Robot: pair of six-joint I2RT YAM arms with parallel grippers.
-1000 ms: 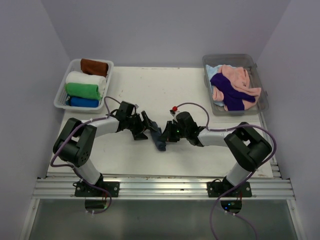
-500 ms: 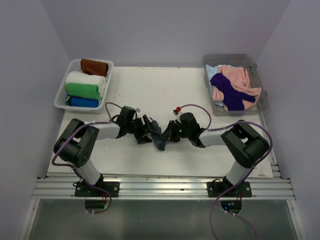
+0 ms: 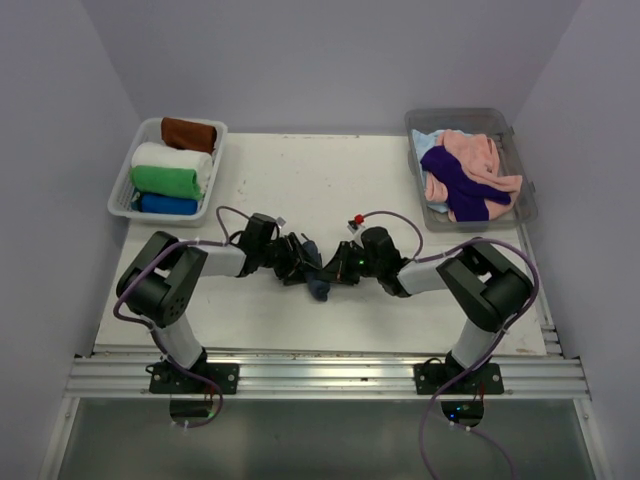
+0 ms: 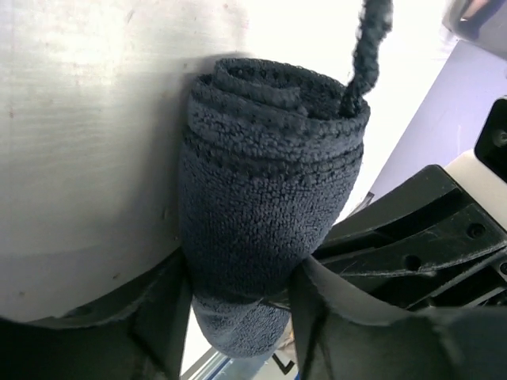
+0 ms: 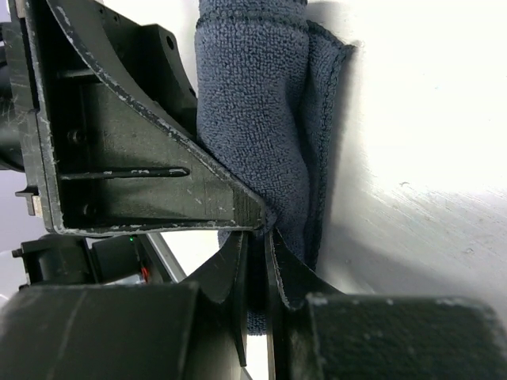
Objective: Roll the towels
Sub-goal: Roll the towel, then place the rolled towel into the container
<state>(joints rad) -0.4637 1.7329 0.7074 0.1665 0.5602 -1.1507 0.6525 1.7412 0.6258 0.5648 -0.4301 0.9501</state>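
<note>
A dark grey-blue towel [image 3: 318, 288], rolled into a short thick roll, lies at mid-table between both arms. In the left wrist view the roll [image 4: 269, 182] fills the gap of my left gripper [image 4: 242, 317], and both fingers press its sides. A loose strip of the towel rises from the roll's far end. My left gripper [image 3: 298, 266] and right gripper [image 3: 336, 268] meet nose to nose over it. In the right wrist view my right gripper [image 5: 258, 234] is shut on a thin edge of the towel [image 5: 261, 95], close beside the left gripper's finger [image 5: 119, 158].
A white basket [image 3: 120, 190] at the back left holds rolled towels: rust-brown [image 3: 188, 133], white [image 3: 170, 157], green [image 3: 165, 180] and blue [image 3: 165, 204]. A clear bin [image 3: 412, 125] at the back right holds loose pink [image 3: 470, 155], purple [image 3: 455, 180] and pale blue towels.
My left gripper has slid right and nearer along the table onto the roll, and its jaws have narrowed round it. The right gripper has stayed shut on the towel's edge.
</note>
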